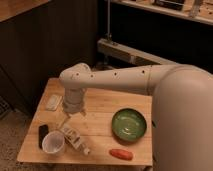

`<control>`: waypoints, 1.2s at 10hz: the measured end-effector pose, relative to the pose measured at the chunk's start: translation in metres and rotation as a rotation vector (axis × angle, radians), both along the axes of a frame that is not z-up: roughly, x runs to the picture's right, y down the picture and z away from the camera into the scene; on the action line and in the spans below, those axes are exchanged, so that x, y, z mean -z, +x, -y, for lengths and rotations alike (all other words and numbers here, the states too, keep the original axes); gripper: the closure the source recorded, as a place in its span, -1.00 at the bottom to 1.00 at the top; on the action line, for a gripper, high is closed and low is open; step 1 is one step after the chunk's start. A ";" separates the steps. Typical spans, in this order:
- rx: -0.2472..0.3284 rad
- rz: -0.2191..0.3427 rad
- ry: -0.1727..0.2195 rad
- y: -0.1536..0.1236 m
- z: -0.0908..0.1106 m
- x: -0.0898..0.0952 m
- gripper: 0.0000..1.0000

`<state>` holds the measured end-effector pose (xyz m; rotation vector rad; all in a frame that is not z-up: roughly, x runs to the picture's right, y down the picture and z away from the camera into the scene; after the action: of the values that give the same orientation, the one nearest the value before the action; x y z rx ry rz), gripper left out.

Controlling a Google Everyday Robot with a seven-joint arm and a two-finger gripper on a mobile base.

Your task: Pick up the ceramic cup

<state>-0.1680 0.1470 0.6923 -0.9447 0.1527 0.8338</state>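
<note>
The ceramic cup (pixel 52 143) is small, white and upright near the front left corner of the wooden table (pixel 102 107). My gripper (pixel 71 118) hangs from the white arm well above the tabletop, up and to the right of the cup and apart from it. Its fingers point down and stand open, with nothing between them.
A light packaged item (pixel 75 139) lies right beside the cup, below the gripper. A black object (pixel 43 135) lies left of the cup and a white packet (pixel 52 102) sits at the back left. A wide green bowl (pixel 129 124) and a red item (pixel 121 154) are on the right.
</note>
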 end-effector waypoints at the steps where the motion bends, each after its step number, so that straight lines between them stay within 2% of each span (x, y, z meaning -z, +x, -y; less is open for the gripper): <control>1: 0.002 0.001 -0.002 0.000 -0.001 0.001 -0.60; 12: 0.016 0.012 -0.003 -0.003 -0.008 0.005 -0.60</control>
<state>-0.1707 0.1554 0.6872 -0.9499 0.1506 0.8129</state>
